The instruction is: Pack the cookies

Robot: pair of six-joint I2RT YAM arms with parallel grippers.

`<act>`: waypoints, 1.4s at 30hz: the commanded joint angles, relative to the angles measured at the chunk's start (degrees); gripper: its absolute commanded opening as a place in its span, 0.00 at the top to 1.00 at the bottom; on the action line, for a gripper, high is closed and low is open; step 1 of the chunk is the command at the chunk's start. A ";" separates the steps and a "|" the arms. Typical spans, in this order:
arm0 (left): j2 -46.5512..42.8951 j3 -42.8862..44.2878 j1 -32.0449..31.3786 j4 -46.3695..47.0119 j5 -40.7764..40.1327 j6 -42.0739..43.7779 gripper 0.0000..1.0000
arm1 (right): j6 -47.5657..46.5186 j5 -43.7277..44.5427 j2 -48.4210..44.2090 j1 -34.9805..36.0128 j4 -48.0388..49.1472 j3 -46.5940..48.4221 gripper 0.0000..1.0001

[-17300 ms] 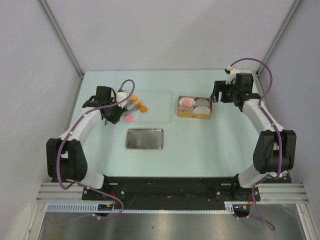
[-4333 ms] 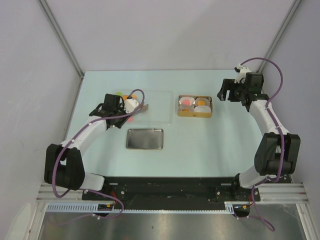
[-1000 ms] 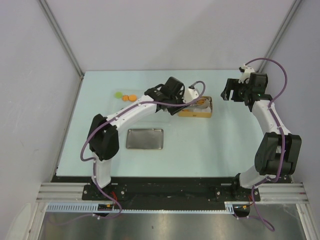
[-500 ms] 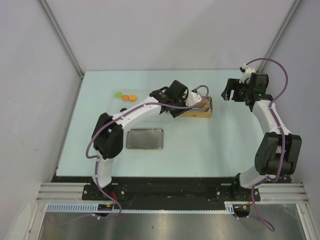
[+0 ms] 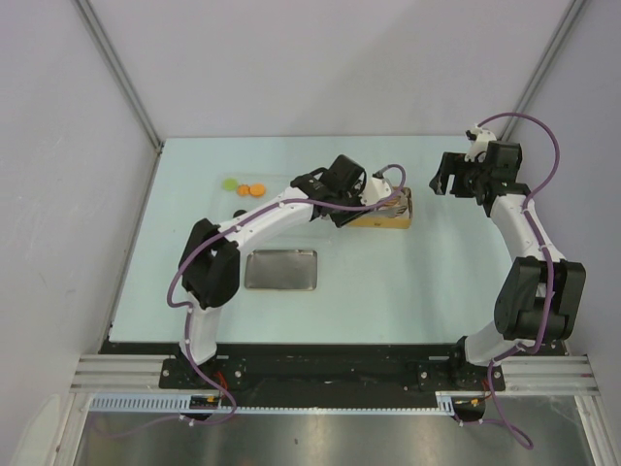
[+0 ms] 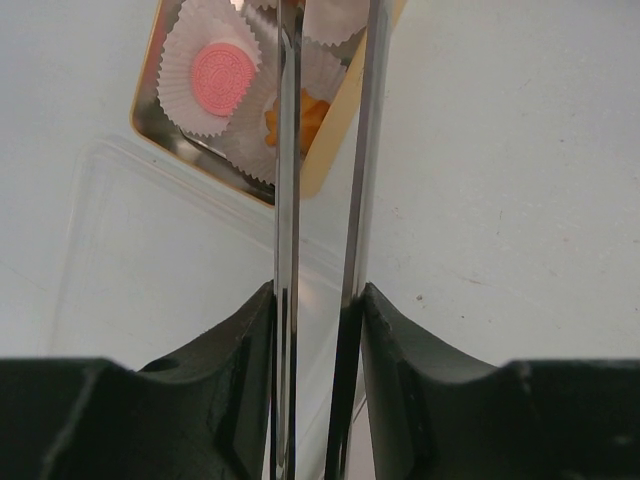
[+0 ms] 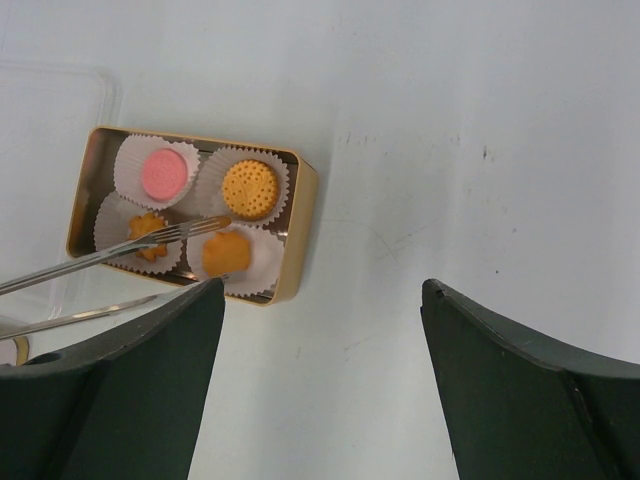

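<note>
Pale mint tabletop (image 5: 408,282) lay under both arms, with grey walls behind it. Over it the left gripper (image 6: 318,296) was clenched on a pair of long metal tongs (image 6: 288,150), its black fingers (image 6: 250,330) pressing the two blades from outside. Straight ahead of those jaws, at the blade tips, sat a gold tin (image 7: 300,215) with four white paper cups (image 7: 262,262) — each cup holding one of the cookies. The pink cookie (image 7: 164,174) lay just to one side of the blades. The star-shaped orange cookie (image 7: 147,226) showed in the gap between them, though whether the tips touched it could not be told. The round orange cookie (image 7: 249,189) and the plain orange cookie (image 7: 224,252) filled the two cups farther from the left jaws. Well behind those jaws, a green cookie (image 5: 229,183) and loose orange cookies (image 5: 254,190) lay on the table. The right gripper (image 7: 322,288) hung released, jaws wide with nothing between them — the tin ahead of them, off toward one finger.
</note>
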 commanded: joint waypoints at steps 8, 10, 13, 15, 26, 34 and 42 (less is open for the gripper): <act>-1.99 1.98 -0.32 2.41 -1.19 -0.26 0.58 | -0.15 -1.01 -0.55 -0.46 0.25 0.32 0.16; -3.31 1.10 -0.32 2.94 -1.27 -0.61 0.58 | -0.15 -1.01 -0.55 -0.46 0.17 0.23 0.16; -5.50 0.05 -0.32 3.55 -1.36 -1.14 0.58 | -0.06 -1.10 -0.55 -0.46 0.17 0.23 0.16; -6.65 -0.66 -0.32 3.91 -1.71 -1.49 0.58 | 0.03 -1.10 -0.55 -0.46 0.17 0.23 0.16; -16.83 -9.09 2.58 6.45 -1.98 -3.95 0.58 | 0.47 -1.63 -0.99 -0.38 0.43 0.32 0.16; -26.94 -21.21 9.34 12.60 -1.80 -7.64 0.58 | 0.47 -1.72 -1.08 -0.20 0.34 0.23 0.16; -36.00 -30.98 19.10 18.40 0.22 -10.10 0.57 | 0.47 -1.37 -0.90 0.33 0.25 0.32 0.16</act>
